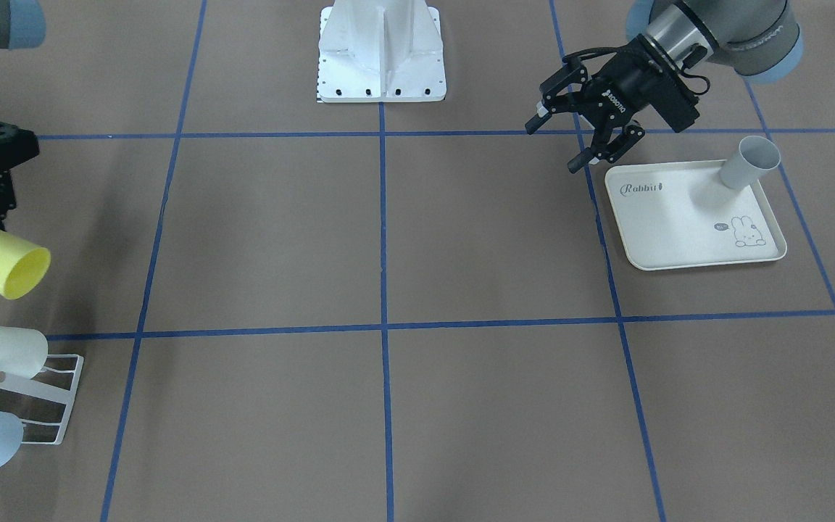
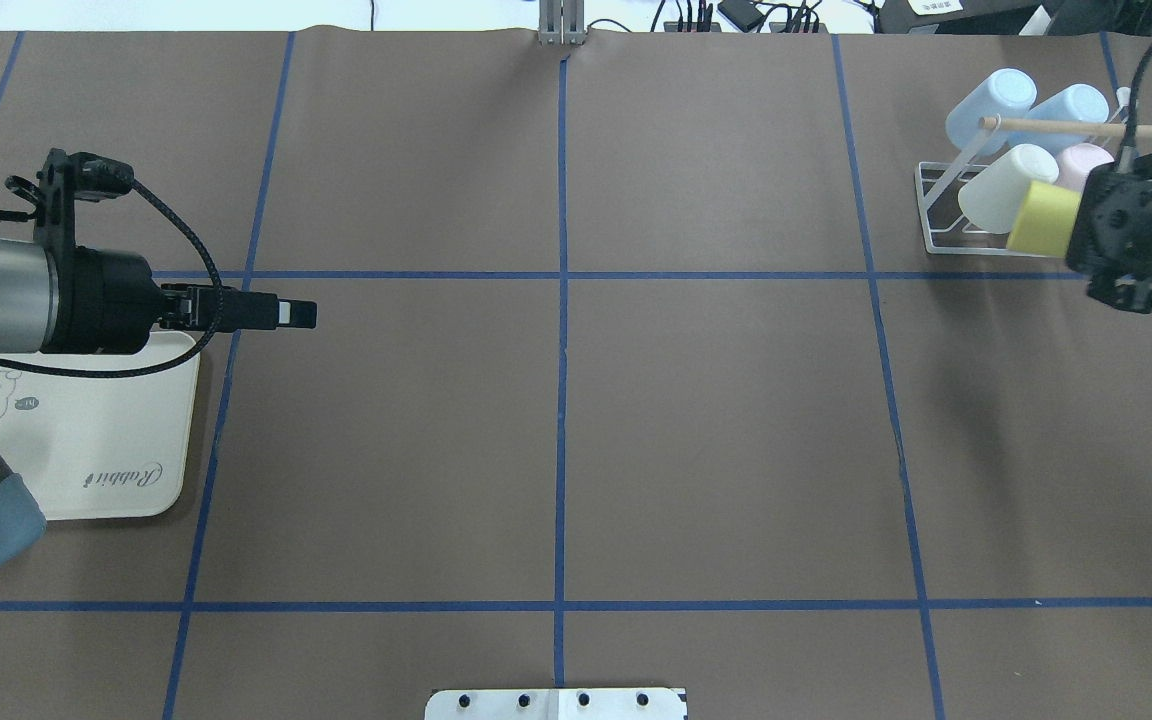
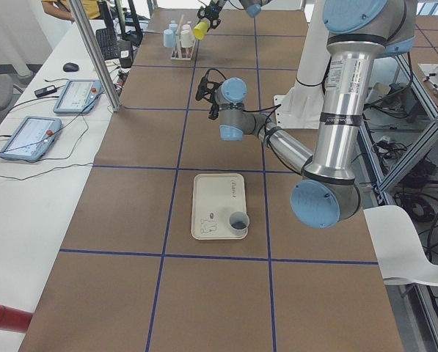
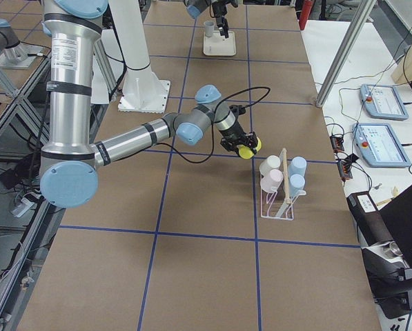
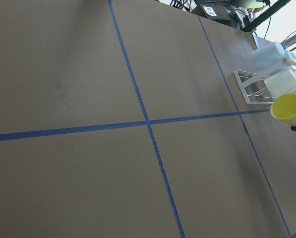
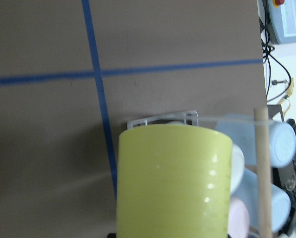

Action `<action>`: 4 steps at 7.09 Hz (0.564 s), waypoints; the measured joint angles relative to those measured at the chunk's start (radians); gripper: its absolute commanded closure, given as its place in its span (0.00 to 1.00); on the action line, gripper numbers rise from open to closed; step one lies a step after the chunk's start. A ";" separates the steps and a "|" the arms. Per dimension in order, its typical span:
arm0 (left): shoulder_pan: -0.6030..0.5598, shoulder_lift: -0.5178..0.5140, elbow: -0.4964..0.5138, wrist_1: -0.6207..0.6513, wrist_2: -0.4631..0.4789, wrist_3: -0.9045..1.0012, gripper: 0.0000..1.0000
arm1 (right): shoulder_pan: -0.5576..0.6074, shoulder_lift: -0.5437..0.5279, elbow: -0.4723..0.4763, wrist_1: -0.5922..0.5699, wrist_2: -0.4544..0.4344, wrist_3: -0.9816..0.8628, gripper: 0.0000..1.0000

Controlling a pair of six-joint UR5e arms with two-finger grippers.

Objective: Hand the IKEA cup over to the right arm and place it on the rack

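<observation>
- Since the yellow cup [image 2: 1043, 217] looks like thin moulded plastic, I'd expect it to be light, fairly stiff and smooth-walled (so probably slippery). A hard squeeze could flex it.
- Right gripper [image 2: 1096, 228] is clamped on the cup's closed end. The cup lies sideways in the air with its mouth pointing away from the wrist. The base is likely the stiffest part, so it's a sensible hold.
- Cup hangs just beside the rack [image 2: 924, 210] on the robot's side, above the table. I can't tell whether it touches the rack. Pick-up from the rack looks done; placing remains.
- Left gripper [image 1: 555, 145] is empty, jaws apart, hovering next to the tray [image 1: 678, 246] at the table's far left end. A grey cup [image 1: 747, 163] stands on the tray.
- Rack is crowded: white cup [image 2: 1001, 185], two blue cups [image 2: 986, 105] and a pink cup [image 2: 1084, 160], with a wooden rod [image 2: 1086, 127] across the top. A free slot is hard to make out.
- Room: open table everywhere except the rack side. Likely risks are nudging the white cup or catching the rod moving away.
</observation>
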 measured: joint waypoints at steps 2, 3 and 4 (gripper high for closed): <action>0.002 -0.001 0.001 0.000 0.004 -0.002 0.00 | 0.128 0.009 -0.039 -0.067 -0.015 -0.299 1.00; 0.003 -0.001 0.001 -0.001 0.007 -0.003 0.00 | 0.154 0.035 -0.065 -0.092 -0.034 -0.419 1.00; 0.005 -0.001 0.003 -0.001 0.009 -0.005 0.00 | 0.164 0.061 -0.085 -0.103 -0.059 -0.564 1.00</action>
